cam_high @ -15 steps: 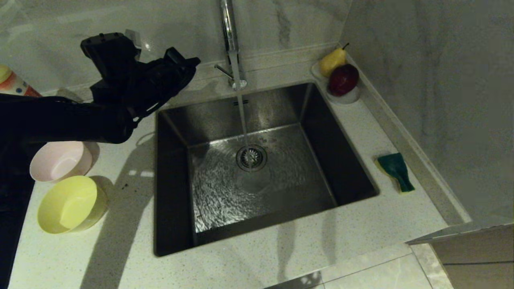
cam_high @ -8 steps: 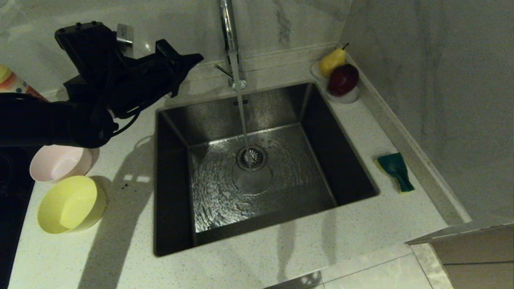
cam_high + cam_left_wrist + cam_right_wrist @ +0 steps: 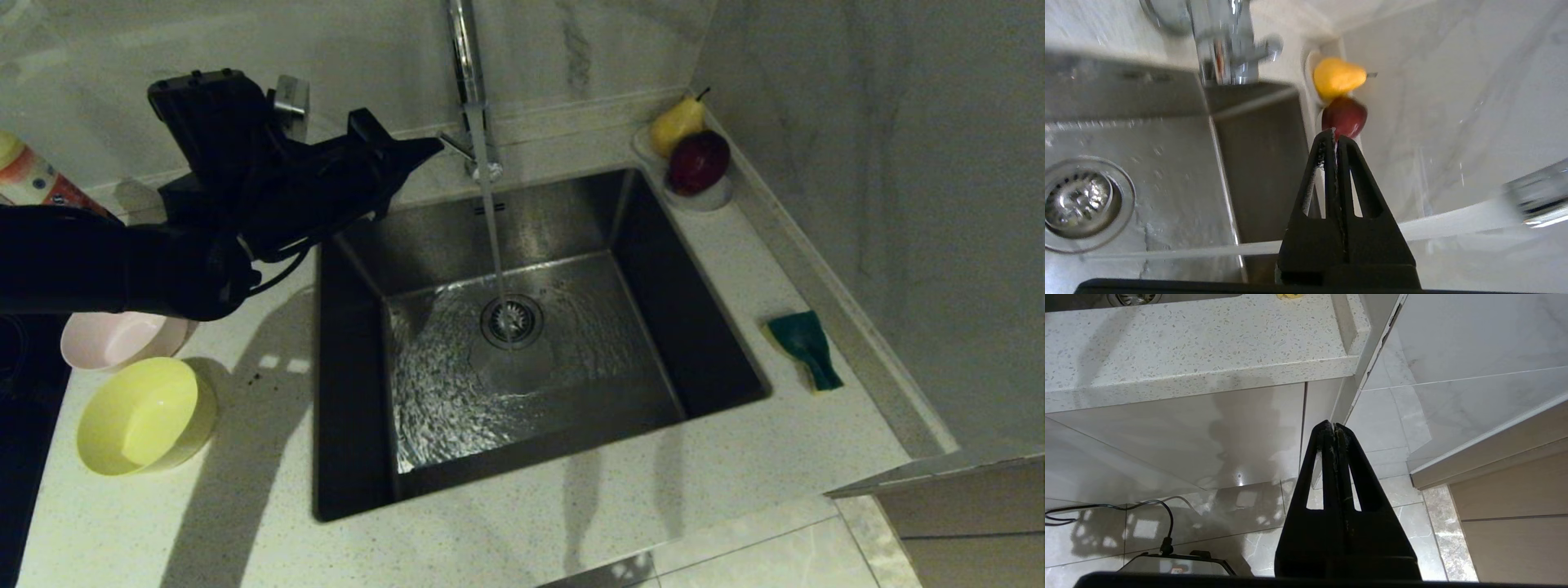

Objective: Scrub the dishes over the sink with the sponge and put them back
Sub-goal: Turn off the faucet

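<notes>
Now I am holding my left tool [image 3: 429,149] out over the back left corner of the large square stainless steel sink [image 3: 359,384], its two black fingers pressed together with nothing between them. Its tip is sitting just beside the small lever at the base of the tall chrome tap [image 3: 467,73]; I cannot tell whether it is touching. Water is running from the tap in a thin stream, landing on the round strainer drain [image 3: 511,320] and spreading in ripples over the basin floor.

The sponge [image 3: 804,347], a yellow foam block with a dark green scouring face turned up, is lying on the speckled white counter [image 3: 506,531] to the right of the sink, well apart from my left tool, with the whole basin and the water stream lying between. On the left of the sink, the pale pink round plastic bowl [image 3: 110,341] is partly hiding under my black arm, and the yellow round plastic bowl [image 3: 143,416] is sitting just in front of it; I am not making out any light blue bowl.

In the back right corner a small clear dish [image 3: 709,198] is carrying a yellow pear [image 3: 674,124] and a dark red apple [image 3: 699,162]. A printed container [image 3: 33,181] is standing at the far left edge.

My right tool [image 3: 1334,426] is held out above and just past the front counter edge, fingers together and empty, pointing at the tiled floor [image 3: 1404,490].
</notes>
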`<state>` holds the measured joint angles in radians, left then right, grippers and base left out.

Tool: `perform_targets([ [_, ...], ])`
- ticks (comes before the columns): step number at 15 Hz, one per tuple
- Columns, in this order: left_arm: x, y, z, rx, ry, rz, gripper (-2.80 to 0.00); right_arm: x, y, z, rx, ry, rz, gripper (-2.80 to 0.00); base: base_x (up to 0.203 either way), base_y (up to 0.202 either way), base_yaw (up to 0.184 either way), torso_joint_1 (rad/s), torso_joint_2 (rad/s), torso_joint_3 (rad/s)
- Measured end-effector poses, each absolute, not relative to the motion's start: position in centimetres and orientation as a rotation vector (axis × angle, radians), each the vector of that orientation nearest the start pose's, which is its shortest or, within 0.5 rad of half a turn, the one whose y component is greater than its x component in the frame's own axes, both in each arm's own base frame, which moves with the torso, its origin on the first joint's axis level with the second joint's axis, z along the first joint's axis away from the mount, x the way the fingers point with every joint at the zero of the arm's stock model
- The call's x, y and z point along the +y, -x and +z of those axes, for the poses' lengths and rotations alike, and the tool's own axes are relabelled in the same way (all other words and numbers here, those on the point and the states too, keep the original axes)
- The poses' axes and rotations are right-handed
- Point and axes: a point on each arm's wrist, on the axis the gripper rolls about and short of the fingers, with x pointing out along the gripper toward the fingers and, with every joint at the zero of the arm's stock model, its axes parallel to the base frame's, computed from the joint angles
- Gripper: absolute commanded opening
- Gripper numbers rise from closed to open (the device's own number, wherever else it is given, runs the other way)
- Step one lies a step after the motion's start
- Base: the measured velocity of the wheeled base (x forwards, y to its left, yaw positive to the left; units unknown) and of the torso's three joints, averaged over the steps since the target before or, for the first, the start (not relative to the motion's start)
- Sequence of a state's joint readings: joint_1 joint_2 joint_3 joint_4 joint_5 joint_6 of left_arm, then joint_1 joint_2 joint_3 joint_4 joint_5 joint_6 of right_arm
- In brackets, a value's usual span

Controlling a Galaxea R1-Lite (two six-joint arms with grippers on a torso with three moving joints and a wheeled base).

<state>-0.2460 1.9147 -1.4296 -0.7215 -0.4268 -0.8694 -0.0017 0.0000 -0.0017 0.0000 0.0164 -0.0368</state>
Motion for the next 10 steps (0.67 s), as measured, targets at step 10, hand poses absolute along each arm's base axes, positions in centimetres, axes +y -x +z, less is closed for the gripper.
perform_targets([
  [10, -11.3, -39.9, 27.0, 0.043, 0.808, -0.74, -2.8, 0.0, 2.3, 7.6, -0.002, 0.036, 0.015, -2.8, 0.0, 0.0, 0.0, 0.0, 0.0, 0.0],
])
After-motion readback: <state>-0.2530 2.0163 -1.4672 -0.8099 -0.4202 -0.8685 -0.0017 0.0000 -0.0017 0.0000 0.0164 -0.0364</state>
